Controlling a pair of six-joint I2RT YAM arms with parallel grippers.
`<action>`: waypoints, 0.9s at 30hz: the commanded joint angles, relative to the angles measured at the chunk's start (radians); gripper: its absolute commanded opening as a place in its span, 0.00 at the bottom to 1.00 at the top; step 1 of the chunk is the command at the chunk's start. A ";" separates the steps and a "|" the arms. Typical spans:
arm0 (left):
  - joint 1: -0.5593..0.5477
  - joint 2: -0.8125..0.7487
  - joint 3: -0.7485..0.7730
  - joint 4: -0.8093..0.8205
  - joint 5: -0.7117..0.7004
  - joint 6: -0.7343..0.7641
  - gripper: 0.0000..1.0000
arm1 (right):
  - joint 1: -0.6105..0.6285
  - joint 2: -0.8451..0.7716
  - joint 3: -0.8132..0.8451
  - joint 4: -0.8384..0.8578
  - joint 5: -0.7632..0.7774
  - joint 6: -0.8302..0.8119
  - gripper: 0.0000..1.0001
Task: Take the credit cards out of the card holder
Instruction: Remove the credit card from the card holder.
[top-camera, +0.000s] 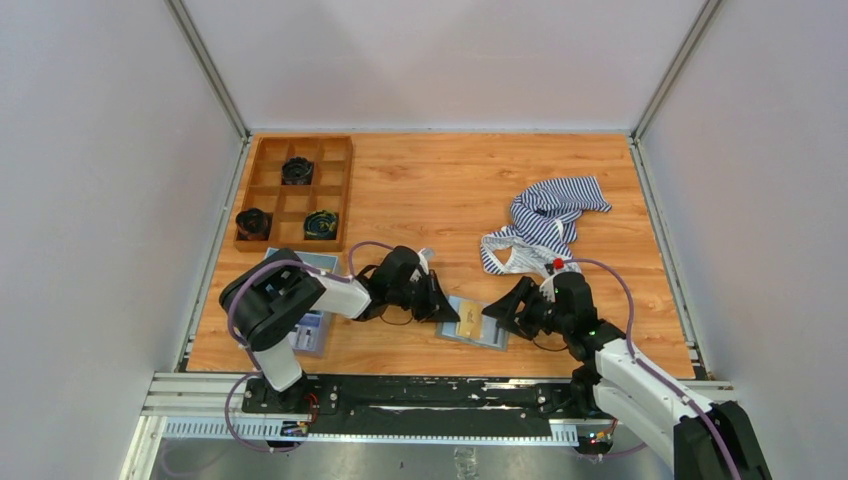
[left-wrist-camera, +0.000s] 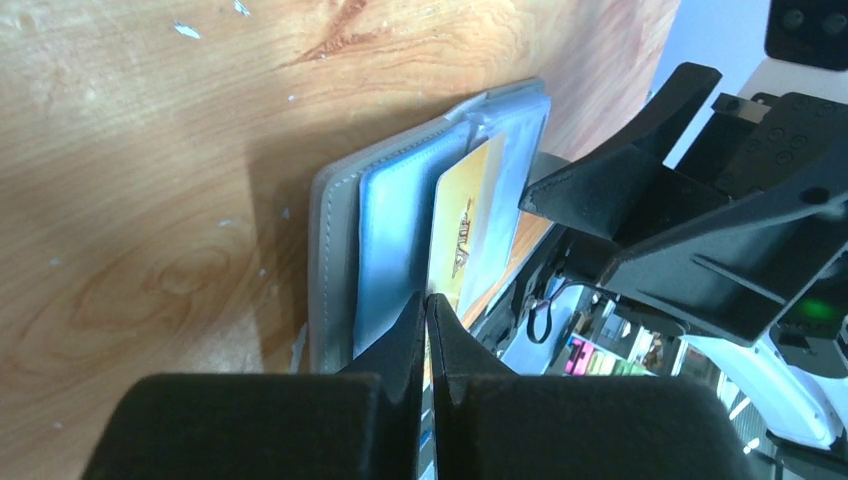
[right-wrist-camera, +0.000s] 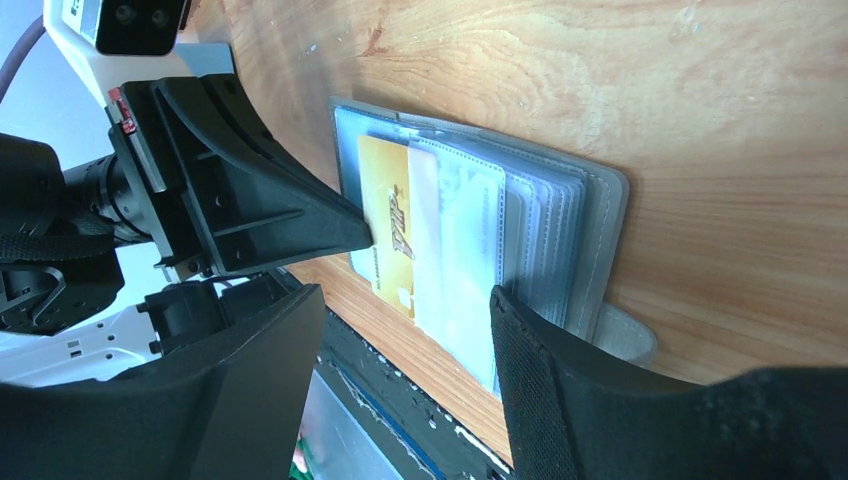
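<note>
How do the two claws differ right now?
The left claw is pinched shut; the right claw is spread wide open. The left claw appears to grip the edge of the yellow credit card; the right claw holds nothing, open toward the card holder. Both are black and meet at the open card holder.
</note>
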 joint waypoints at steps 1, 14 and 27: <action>0.003 -0.057 -0.029 0.016 0.003 0.013 0.00 | 0.012 0.024 -0.048 -0.088 0.035 -0.021 0.66; 0.022 -0.163 -0.063 0.014 -0.010 0.008 0.00 | 0.012 0.021 -0.036 -0.090 0.030 -0.029 0.66; 0.003 -0.048 0.018 0.014 0.029 0.015 0.19 | 0.012 -0.013 -0.042 -0.124 0.037 -0.030 0.66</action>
